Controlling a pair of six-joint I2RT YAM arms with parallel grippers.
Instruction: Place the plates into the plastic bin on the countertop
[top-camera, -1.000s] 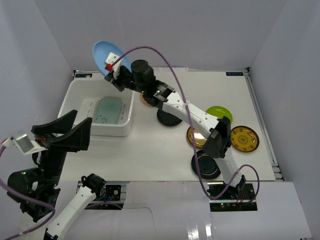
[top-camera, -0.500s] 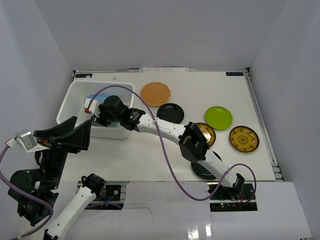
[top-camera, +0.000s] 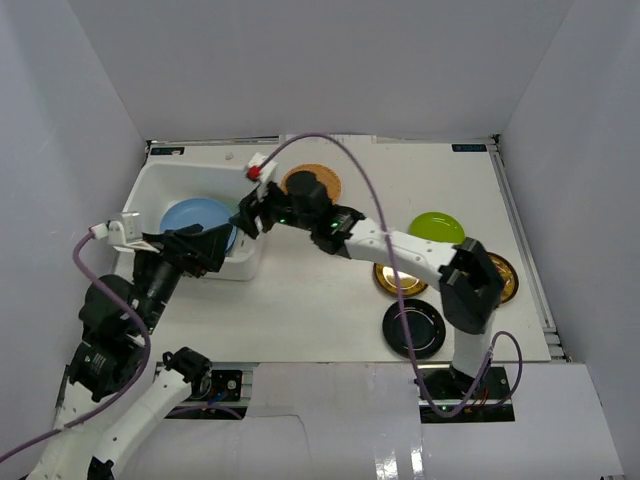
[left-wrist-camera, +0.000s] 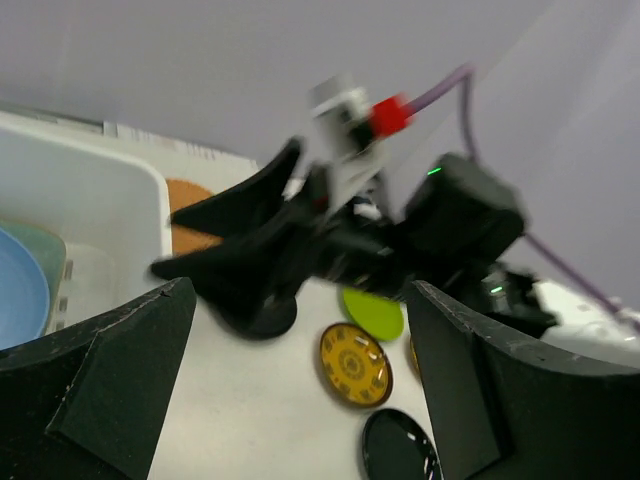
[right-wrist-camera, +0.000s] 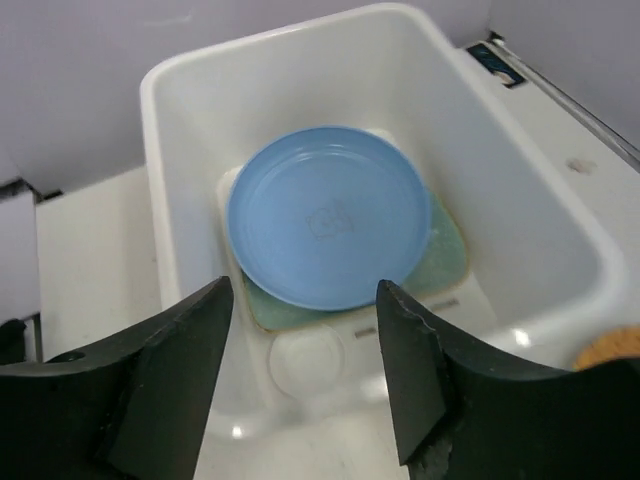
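Top external view: the white plastic bin (top-camera: 200, 180) sits at the upper left of the countertop (top-camera: 320, 300). The light blue plate (top-camera: 195, 218) lies flat inside it. The right gripper (top-camera: 246, 216) hangs at the bin's right rim with its fingers spread and nothing between them. The left gripper (top-camera: 195, 250) is at the bin's near edge, also spread wide and empty. Out on the countertop, the woven plate (top-camera: 330, 178) is partly hidden behind the right arm. The lime green plate (top-camera: 437, 226) lies to the right, and two gold plates (top-camera: 395, 280) (top-camera: 503, 275) lie below it. One black plate (top-camera: 413, 328) is at the lower right.

Left wrist view: this gripper's own fingers (left-wrist-camera: 90, 390) stand far apart at the lower corners, holding nothing. The right gripper fills the blurred centre. The bin wall and a sliver of the blue plate (left-wrist-camera: 20, 290) show at the left edge. The lime green, a gold and a black plate lie in the lower middle.

Right wrist view: the right gripper's fingers (right-wrist-camera: 170, 370) are wide apart at the bottom, empty, above the bin. The blue plate (right-wrist-camera: 325, 215) rests on the pale-green rectangular plate (right-wrist-camera: 445, 255) on the bin floor. An edge of the woven plate (right-wrist-camera: 610, 350) peeks in at the lower right.
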